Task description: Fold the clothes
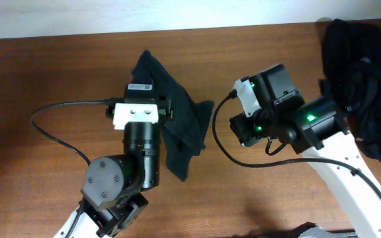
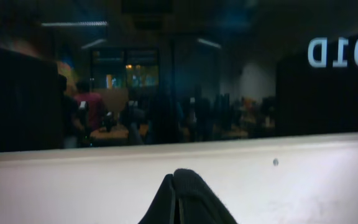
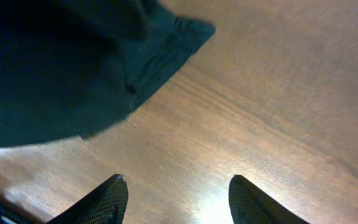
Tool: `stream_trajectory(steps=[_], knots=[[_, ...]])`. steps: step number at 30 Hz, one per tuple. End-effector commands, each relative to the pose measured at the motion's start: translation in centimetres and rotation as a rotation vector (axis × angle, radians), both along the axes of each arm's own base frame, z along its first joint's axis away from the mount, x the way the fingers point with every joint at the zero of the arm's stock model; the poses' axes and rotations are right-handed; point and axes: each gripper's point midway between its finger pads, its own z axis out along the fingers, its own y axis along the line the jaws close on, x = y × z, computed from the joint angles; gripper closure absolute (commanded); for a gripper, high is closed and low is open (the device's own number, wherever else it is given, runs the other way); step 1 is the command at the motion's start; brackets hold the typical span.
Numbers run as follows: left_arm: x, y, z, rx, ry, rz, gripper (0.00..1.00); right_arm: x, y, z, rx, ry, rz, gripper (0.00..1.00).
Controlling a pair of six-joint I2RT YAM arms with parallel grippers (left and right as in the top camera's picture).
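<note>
Left gripper (image 2: 178,186): fingers pressed tight together, no gap showing in the wrist view. They point level, toward a pale wall (image 2: 303,180) with a dark window above it.

Overhead, the black garment (image 1: 177,125) bunches to a peak right at those fingertips, then drapes down along one side of the gripper and hangs in the air back behind the fingers, beside the wrist. It reads as pinched at the peak. The fingers themselves are hidden under the wrist body from above, so the exact bite point can't be made out.

Right gripper (image 3: 179,199): fingers (image 3: 107,202) standing moderately apart, nothing between them, only bare wood below the gap. It hovers over the table, touching nothing that shows.

From the right wrist view the same garment lies ahead of the tips and off to the side of the finger on the left of that view. A corner of cloth reaches furthest across, roughly in line with the gap but well ahead of it. Cloth and right fingers are apart.

A pile of black clothes (image 1: 362,73) sits at the far table edge, behind the right wrist, well apart from both sets of fingers.

A black cable (image 1: 58,129) loops through the air behind the left fingers, on the side away from the garment.
</note>
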Motion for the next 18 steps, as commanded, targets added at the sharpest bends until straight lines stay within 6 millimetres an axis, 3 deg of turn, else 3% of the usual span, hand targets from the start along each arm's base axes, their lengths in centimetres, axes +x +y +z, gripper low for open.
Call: stream_trajectory(steps=[1, 9, 15, 18], knots=[[-0.9, 0.9, 2.1, -0.036, -0.055, -0.004, 0.99, -0.9, 0.7, -1.5, 0.033, 0.039, 0.016, 0.43], [-0.9, 1.4, 2.6, -0.055, -0.074, 0.009, 0.99, -2.1, 2.4, -4.9, 0.097, 0.104, 0.07, 0.44], [-0.1, 2.0, 2.3, -0.05, -0.07, 0.042, 1.0, -4.1, 5.7, -6.1, 0.081, 0.065, 0.201, 0.43], [0.1, 2.4, 2.3, -0.05, -0.071, 0.053, 0.99, -4.3, 6.5, -6.3, -0.002, 0.005, 0.203, 0.43]])
